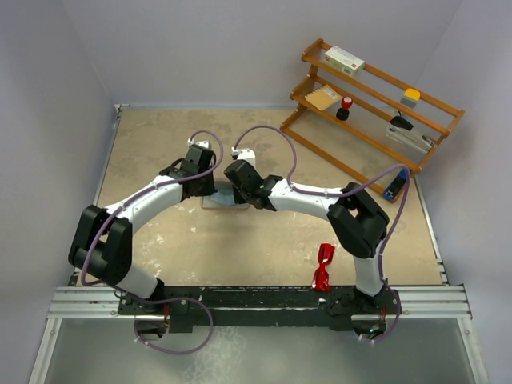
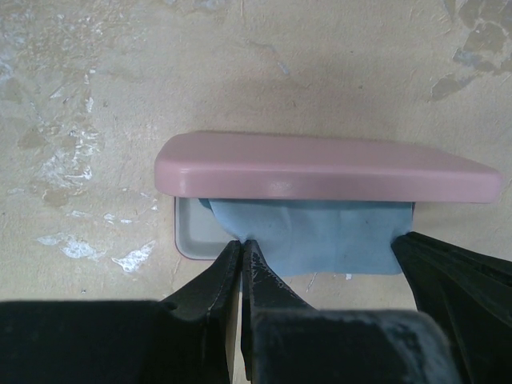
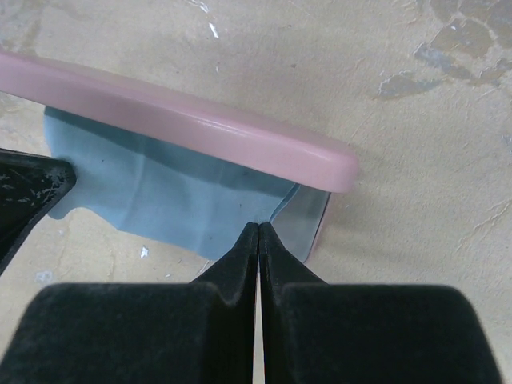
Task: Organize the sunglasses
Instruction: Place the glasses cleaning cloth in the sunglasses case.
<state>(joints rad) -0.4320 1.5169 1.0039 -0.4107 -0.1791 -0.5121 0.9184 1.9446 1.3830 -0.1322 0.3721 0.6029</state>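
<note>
The red sunglasses (image 1: 324, 266) lie folded on the table at the front right, next to the right arm's base and away from both grippers. A pale pink case (image 2: 320, 168) sits mid-table with its lid half raised over a white-lined base (image 2: 192, 232). A light blue cloth (image 2: 328, 236) spills from the case over its near rim. My left gripper (image 2: 242, 242) is shut on the cloth's left corner, which puckers at the tips. My right gripper (image 3: 258, 226) is shut on the cloth (image 3: 160, 192) at its right corner, by the case's end (image 3: 312, 220).
A wooden tiered rack (image 1: 368, 104) stands at the back right with a box, a red stamp and other small items. A small blue object (image 1: 394, 186) lies below it. In the top view both arms cover most of the case (image 1: 218, 202).
</note>
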